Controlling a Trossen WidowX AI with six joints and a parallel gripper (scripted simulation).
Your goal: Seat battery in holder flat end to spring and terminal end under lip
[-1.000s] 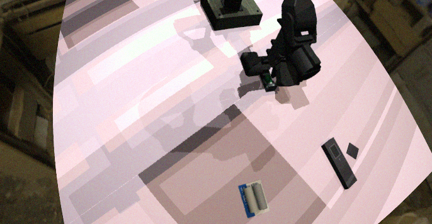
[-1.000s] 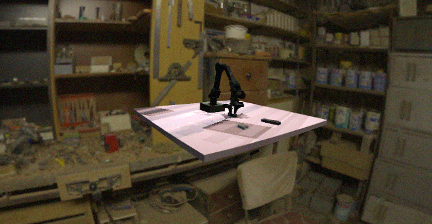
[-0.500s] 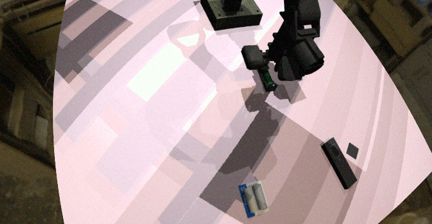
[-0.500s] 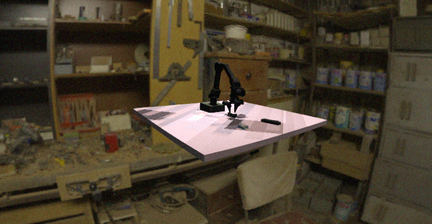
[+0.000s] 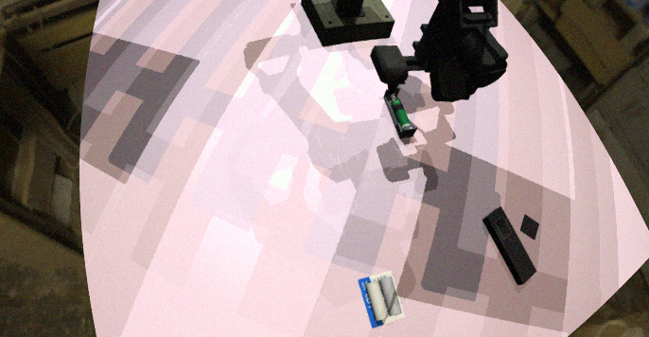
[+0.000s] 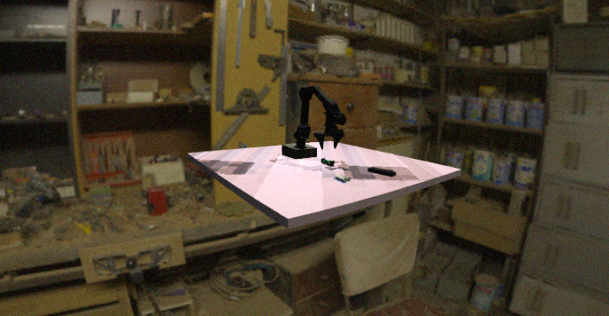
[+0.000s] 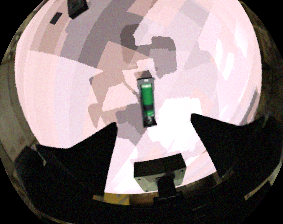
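The green battery [image 5: 401,115] [image 7: 148,95] lies lengthwise in the narrow black holder [image 5: 408,133] [image 7: 146,79], in line with its long sides. Its dark-banded end points toward the robot base. Both also show small in the exterior view. Whether the battery is fully down and under the lip is too small to tell. My gripper [image 6: 328,146] [image 7: 154,121] is wide open and empty, raised above the holder, with nothing touching the battery. In the top view the hand partly overlaps the holder's upper end, and one finger is hidden.
A black oblong device [image 5: 511,248] [image 6: 382,171] [image 7: 78,10] lies beside a small dark square [image 5: 530,227] [image 7: 56,18]. A blue and white card with two pale cylinders [image 5: 377,301] lies near the table edge. The robot base [image 5: 352,26] [image 6: 299,151] [image 7: 159,174] stands behind the holder.
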